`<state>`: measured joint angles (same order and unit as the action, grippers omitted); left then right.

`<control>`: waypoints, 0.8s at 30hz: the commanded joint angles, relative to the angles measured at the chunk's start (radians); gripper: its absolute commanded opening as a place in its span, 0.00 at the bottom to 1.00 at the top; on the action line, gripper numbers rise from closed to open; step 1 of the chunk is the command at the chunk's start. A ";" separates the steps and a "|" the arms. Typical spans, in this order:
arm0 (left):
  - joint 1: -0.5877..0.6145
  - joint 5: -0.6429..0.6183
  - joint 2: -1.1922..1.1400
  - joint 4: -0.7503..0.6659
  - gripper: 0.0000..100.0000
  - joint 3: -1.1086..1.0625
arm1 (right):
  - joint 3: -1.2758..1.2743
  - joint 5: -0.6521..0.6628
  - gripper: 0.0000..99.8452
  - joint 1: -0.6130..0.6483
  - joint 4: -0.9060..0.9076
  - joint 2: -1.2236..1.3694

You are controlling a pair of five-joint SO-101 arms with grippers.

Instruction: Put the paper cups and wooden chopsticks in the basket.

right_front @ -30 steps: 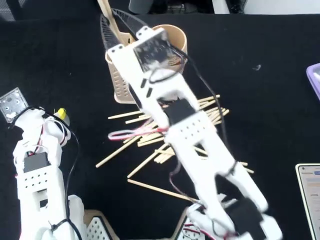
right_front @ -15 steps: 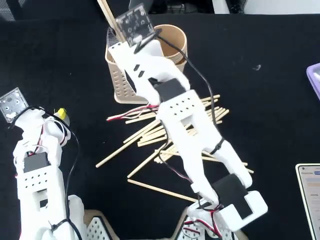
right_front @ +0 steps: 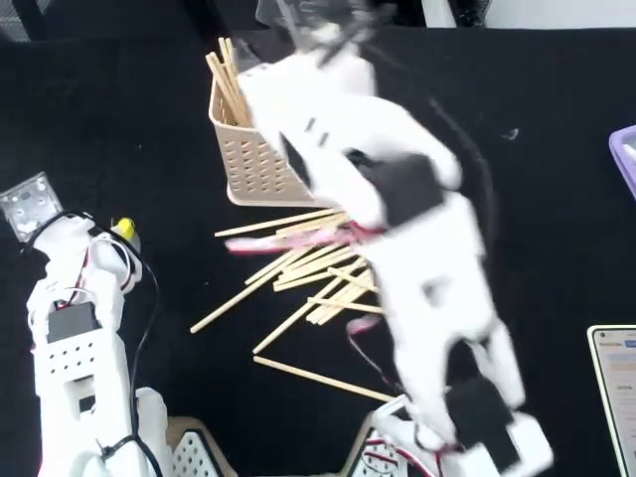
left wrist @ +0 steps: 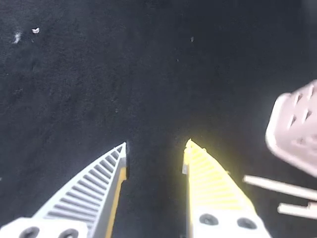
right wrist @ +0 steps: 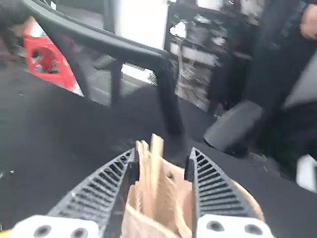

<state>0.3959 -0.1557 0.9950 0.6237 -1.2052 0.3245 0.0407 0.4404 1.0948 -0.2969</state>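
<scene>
The beige basket (right_front: 248, 159) stands at the table's far middle, with a bundle of wooden chopsticks (right_front: 227, 84) leaning in its left corner. My right arm (right_front: 397, 199) stretches over it and hides the paper cup. In the right wrist view my right gripper (right wrist: 161, 156) hangs open just above the basket (right wrist: 148, 223), and upright chopsticks (right wrist: 151, 168) show between its fingers; a paper cup rim (right wrist: 245, 198) curves beside them. Loose chopsticks (right_front: 308, 278) lie scattered in front of the basket. My left gripper (left wrist: 156, 145) is open over bare black cloth at the near left (right_front: 114, 234).
The left wrist view catches a corner of the basket (left wrist: 297, 134) and two loose chopsticks (left wrist: 277, 186) off to one side. A purple object (right_front: 626, 154) and a phone (right_front: 616, 388) sit at the right edge. A black metal frame (right wrist: 124, 49) stands beyond the table.
My right arm has swung to the right over the basket and now covers the cup. The chopsticks it carried above the basket now stand in the basket's corner. The left arm has stayed put.
</scene>
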 commanded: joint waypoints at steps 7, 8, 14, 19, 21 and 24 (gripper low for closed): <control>-0.377 0.506 0.006 0.562 0.19 0.308 | -0.213 -0.005 0.16 -0.580 0.393 -0.226; -0.441 0.572 0.006 0.611 0.19 0.306 | -0.285 0.017 0.16 -0.621 0.396 -0.232; -0.788 0.717 0.006 0.747 0.22 0.232 | -0.702 0.190 0.16 -0.732 0.287 -0.237; -0.961 0.710 0.000 0.733 0.28 0.156 | -0.984 0.199 0.16 -0.799 0.109 -0.237; -0.997 0.683 -0.029 0.706 0.28 0.148 | -1.079 0.216 0.16 -0.827 0.037 -0.237; -1.052 0.657 -0.132 0.652 0.28 0.159 | -1.187 0.256 0.16 -0.862 -0.043 -0.237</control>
<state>-0.5953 0.5271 0.9367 1.3234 -1.0641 -0.7925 0.2631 -0.3790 1.1301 -0.4994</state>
